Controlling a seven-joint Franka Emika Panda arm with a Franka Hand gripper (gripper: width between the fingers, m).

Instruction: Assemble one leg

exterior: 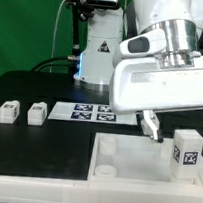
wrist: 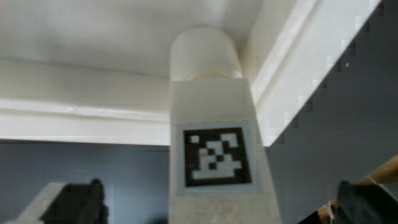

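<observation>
Showing smooth white leg (wrist: 214,100), rounded tip, square tag (wrist: 214,155)

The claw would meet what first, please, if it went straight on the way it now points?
Probably the leg, which the wrist view shows centred between the open claw's fingers; the distance to it is unclear.

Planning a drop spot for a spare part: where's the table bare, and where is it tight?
Free: the black table strip between the two small white blocks, the marker board and the tray; also behind the blocks. Crowded: the exterior view's right, where the open gripper hangs over the tray beside the leg.
</observation>
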